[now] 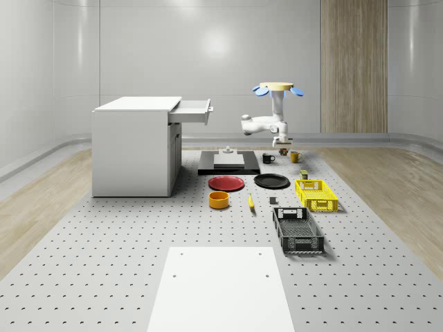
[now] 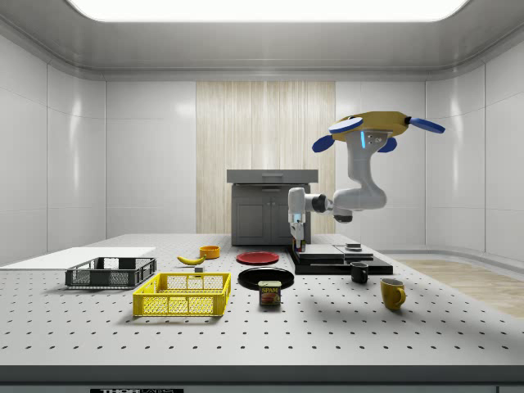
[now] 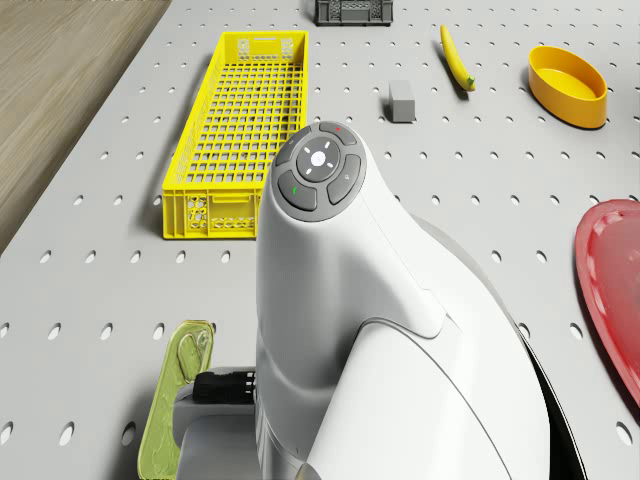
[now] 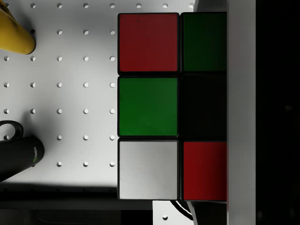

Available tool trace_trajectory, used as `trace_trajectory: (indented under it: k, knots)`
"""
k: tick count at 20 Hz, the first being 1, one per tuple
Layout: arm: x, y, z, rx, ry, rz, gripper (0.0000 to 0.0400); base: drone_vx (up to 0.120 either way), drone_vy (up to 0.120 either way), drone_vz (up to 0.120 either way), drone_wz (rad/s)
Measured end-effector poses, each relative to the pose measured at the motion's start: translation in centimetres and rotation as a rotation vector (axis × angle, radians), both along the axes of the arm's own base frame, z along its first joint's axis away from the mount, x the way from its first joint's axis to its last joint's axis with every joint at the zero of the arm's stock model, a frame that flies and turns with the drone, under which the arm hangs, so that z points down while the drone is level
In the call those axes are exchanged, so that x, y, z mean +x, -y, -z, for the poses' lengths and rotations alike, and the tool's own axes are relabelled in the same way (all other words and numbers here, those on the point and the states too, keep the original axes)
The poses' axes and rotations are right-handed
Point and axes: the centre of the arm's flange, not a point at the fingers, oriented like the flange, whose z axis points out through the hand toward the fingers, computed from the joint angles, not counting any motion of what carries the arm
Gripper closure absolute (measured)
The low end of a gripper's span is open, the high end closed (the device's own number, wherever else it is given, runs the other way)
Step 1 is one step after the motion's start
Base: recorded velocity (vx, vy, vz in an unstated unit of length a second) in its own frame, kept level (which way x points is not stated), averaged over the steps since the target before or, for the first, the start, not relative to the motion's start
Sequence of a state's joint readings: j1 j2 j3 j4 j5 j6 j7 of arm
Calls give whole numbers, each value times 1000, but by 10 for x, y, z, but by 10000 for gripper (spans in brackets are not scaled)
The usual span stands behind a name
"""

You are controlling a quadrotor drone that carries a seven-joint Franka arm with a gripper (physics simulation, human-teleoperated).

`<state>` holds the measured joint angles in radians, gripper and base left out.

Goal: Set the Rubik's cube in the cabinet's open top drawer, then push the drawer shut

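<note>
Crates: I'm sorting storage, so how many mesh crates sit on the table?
2. The yellow crate sits toward the whole-scene view's right, beyond the black crate, which lies nearer the camera. Others may be hidden.

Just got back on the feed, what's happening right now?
The drone hovers above the table's far end, near the two mugs. Its arm is bent down, with the pincer low over the table. The wrist view shows the Rubik's cube right up against the pincer. The cabinet's top drawer stands open, with nothing put in yet as far as can be seen.
</note>
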<state>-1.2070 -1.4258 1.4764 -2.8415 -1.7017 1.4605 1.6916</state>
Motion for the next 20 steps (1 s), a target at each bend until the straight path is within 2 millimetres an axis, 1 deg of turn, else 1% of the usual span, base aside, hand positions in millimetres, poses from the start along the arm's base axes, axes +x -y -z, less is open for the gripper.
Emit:
trace_trajectory:
  k: [15,20]
  knots:
    - [0,0,0,0,0,0,75,120,-120,120,0]
    - [0,0,0,0,0,0,75,0,-120,120,0]
